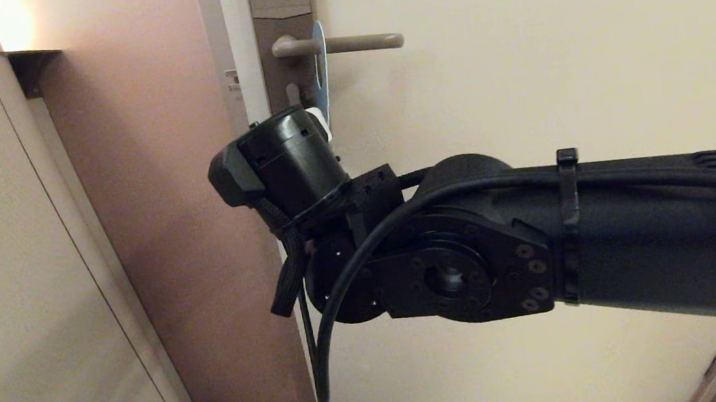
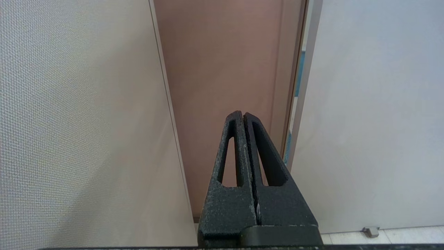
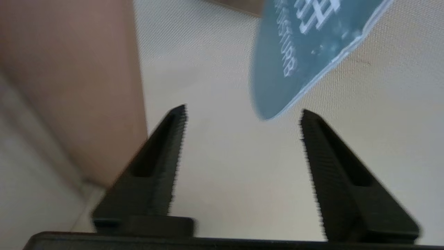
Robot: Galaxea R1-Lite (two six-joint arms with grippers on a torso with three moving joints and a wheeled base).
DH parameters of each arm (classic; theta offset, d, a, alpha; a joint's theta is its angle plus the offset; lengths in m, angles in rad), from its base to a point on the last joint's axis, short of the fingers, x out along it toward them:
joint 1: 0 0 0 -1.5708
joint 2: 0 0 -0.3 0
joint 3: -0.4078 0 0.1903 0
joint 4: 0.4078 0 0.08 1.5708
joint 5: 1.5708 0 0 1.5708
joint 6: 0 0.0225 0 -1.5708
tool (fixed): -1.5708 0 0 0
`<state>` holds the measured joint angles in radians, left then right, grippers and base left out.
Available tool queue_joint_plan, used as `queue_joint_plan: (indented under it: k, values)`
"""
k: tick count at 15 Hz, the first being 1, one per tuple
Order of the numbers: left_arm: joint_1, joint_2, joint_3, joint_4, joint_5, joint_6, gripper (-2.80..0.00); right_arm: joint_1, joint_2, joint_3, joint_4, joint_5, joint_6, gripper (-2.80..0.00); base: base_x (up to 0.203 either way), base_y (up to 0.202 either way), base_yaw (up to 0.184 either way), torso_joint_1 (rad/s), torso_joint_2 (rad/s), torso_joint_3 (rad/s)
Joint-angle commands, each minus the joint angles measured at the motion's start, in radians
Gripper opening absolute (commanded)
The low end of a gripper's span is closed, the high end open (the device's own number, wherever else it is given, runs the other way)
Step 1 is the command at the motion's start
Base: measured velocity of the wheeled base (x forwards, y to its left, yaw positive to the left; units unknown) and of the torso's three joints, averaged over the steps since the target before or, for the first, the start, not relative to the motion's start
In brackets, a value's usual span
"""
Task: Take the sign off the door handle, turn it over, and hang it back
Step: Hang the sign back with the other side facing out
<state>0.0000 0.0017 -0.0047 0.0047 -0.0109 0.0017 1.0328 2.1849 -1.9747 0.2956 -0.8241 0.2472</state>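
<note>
The right tool has its two black, saw-toothed fingers spread wide, pinching nothing; the rounded lower end of the sign hangs just beyond their tips, closer to one finger, without touching either. In the head view the right arm reaches in from the right, its glossy black wrist raised just below the door handle.

One sign hangs on the handle: a flat, thin card, seen edge-on from the head, its blue face with white lettering ending in "DISTURB" turned toward the right wrist camera. There is one handle, a slim, round, matte beige lever pointing right from a tall brown-grey backplate at the left edge of the pale, finely textured door.

The left tool, with two rough black slotted fingers pressed together and nothing between them, is parked low, facing a brownish-pink panel between pale surfaces.
</note>
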Motion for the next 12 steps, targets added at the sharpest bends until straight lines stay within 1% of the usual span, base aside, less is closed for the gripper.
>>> queue_joint_plan:
  k: [1, 4, 8, 12]
  values:
    - [0.000, 0.000, 0.000, 0.000, 0.000, 0.000, -2.80, 0.001, -0.057, 0.004, 0.014, 0.013, 0.003, 0.00, 0.000, 0.000, 0.000, 0.000, 0.00, 0.000]
    - [0.000, 0.000, 0.000, 0.000, 0.000, 0.000, -2.80, 0.000, -0.121, 0.011, 0.050, 0.035, 0.001, 0.00, 0.000, 0.000, 0.000, 0.000, 0.00, 0.000]
    - [0.000, 0.000, 0.000, 0.000, 0.000, 0.000, -2.80, -0.004, -0.185, 0.024, 0.174, 0.034, 0.000, 0.00, 0.000, 0.000, 0.000, 0.000, 0.00, 0.000]
    - [0.000, 0.000, 0.000, 0.000, 0.000, 0.000, -2.80, -0.010, -0.204, 0.035, 0.185, 0.034, 0.013, 0.00, 0.000, 0.000, 0.000, 0.000, 0.00, 0.000]
